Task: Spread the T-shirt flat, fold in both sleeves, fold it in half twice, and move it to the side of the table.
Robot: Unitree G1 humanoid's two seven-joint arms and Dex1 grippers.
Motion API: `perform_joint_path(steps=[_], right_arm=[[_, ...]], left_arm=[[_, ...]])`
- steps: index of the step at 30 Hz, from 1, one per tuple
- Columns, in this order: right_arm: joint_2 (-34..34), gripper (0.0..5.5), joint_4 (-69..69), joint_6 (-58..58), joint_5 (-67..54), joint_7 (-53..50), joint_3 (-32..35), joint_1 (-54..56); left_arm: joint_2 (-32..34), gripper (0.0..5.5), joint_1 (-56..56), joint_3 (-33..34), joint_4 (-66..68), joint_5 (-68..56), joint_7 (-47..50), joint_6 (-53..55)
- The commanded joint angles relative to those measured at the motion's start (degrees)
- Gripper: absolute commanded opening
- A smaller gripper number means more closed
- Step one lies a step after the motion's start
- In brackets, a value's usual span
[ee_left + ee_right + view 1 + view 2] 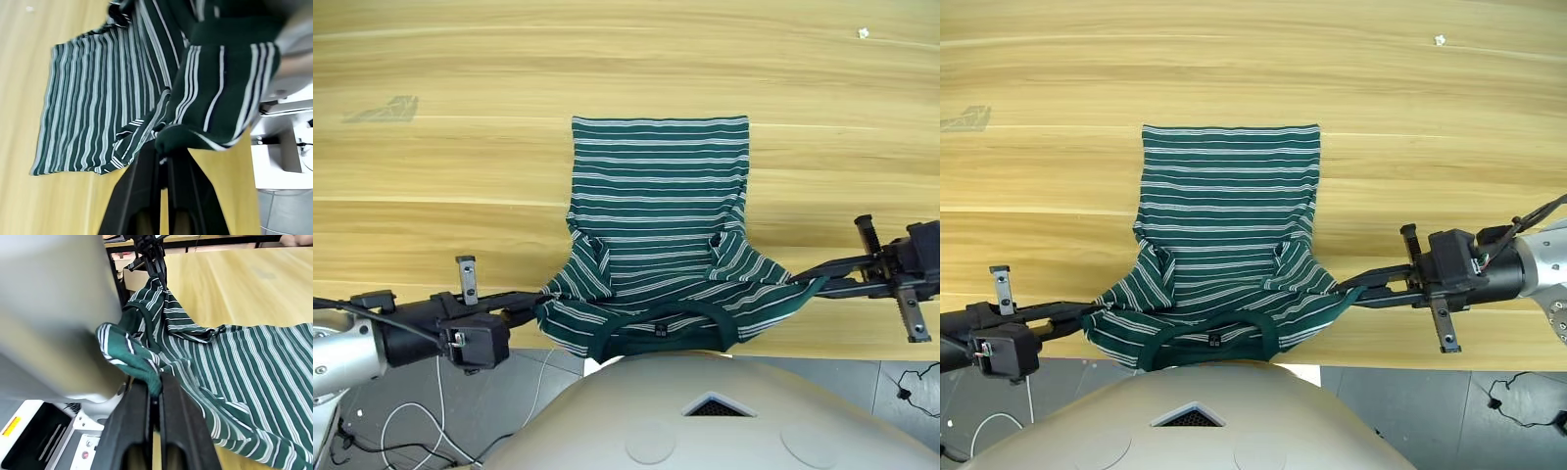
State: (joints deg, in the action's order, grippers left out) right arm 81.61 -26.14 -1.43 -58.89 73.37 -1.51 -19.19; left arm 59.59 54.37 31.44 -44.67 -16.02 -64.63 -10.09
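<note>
Left claw [540, 300], at the lower left of the left eye view, is pinched narrow on one shoulder corner of the green, white-striped T-shirt [658, 196]. Its wrist view shows the dark fingers [146, 166] closed on a bunched fold of cloth. Right claw [1346, 291], at the middle right of the right eye view, is clamped the same way on the opposite shoulder corner, a tuft of fabric caught between its fingers [139, 404]. Between the two claws the shoulder line runs across the lower centre of the frame, with the collar [656, 323] at the bottom middle, over the front edge of the wooden worktop [460, 166]. Both sleeves lie turned in over the body as slanted striped flaps. From there the shirt runs flat up the frame to its straight hem at centre. A small white speck [863, 33] sits on the worktop at the upper right, well apart from the shirt.
</note>
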Motion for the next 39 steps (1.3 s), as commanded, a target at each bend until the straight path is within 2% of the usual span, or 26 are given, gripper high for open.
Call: perform_joint_path(steps=[1, 5, 8, 10, 12, 14, 16, 23, 27, 31, 32, 33, 35, 37, 39], right_arm=[[-2.04, 0.0, -2.26, 5.76, 0.49, 2.12, 4.11, 1.57], [-6.53, 0.0, 1.94, 10.69, 6.4, 3.78, 0.3, 11.17], [-13.12, 0.0, 10.15, 11.39, 18.61, 5.28, -7.18, 22.26], [-20.12, 0.0, 19.83, 9.43, 28.17, 5.46, -12.64, 31.27], [-26.69, 0.0, 31.1, 7.12, 34.8, 4.21, -15.27, 39.25], [-31.85, 0.0, 41.64, 3.49, 39.8, 2.63, -15.72, 45.66], [-36.28, 0.0, 50.73, -0.91, 43.63, 0.44, -15.11, 51.06], [-44.26, 0.0, 74.81, -14.7, 53.31, -7.09, -12.87, 62.46], [-47.1, 0.0, 82.53, -19.53, 56.45, -10.71, -11.84, 65.24], [-48.85, 0.0, 85.61, -20.62, 58.02, -9.35, -11.66, 65.2], [-49.35, 0.0, 86.3, -20.42, 58.18, -9.91, -11.26, 65.26], [-50.03, 0.36, 87.15, -20.6, 58.43, -11.87, -10.63, 65.6], [-51.11, 0.71, 88.91, -21.22, 59.13, -17.36, -9.17, 66.67], [-51.17, 1.08, 91.98, -20.34, 62.43, -30.4, -8.61, 68.07], [-50.81, 1.44, 94.3, -18.99, 65.15, -37.05, -9.09, 68.08]], left_arm=[[0.54, 0.0, -1.71, -0.39, -1.53, -1.12, -3.43, 3.03], [3.89, 0.0, -12.76, -3.25, 2.41, -1.99, -3.37, 6.58], [6.33, 0.0, -29.84, -12.62, 8.72, -1.52, -1.53, 10.08], [4.74, 0.0, -43.23, -21.76, 15.19, 0.5, -1.79, 12.74], [0.46, 0.0, -54.72, -30.14, 24.01, 5.22, -2.19, 12.88], [-3.82, 0.0, -63.06, -35.82, 32.94, 9.6, -1.27, 11.43], [-8.01, 0.0, -69.42, -38.72, 41.4, 13.35, 1.68, 8.89], [-19.07, 0.0, -84.71, -42.54, 68.87, 21.99, 12.93, 0.42], [-22.89, 0.0, -88.18, -43.3, 77.57, 23.81, 16.4, -2.83], [-23.83, 0.0, -88.03, -44.74, 82.25, 25.5, 16.67, -6.04], [-24.26, 0.29, -87.96, -44.7, 83.3, 25.86, 17.55, -6.52], [-25.02, 0.46, -88.32, -44.39, 84.73, 26.49, 19.88, -6.71], [-26.74, 0.79, -90.25, -43.22, 88.29, 27.84, 26.78, -6.57], [-29.19, 1.13, -94.2, -39.74, 93.98, 27.35, 37.64, -4.53], [-30.82, 1.45, -95.35, -37.87, 97.15, 25.62, 40.28, -3.99]])
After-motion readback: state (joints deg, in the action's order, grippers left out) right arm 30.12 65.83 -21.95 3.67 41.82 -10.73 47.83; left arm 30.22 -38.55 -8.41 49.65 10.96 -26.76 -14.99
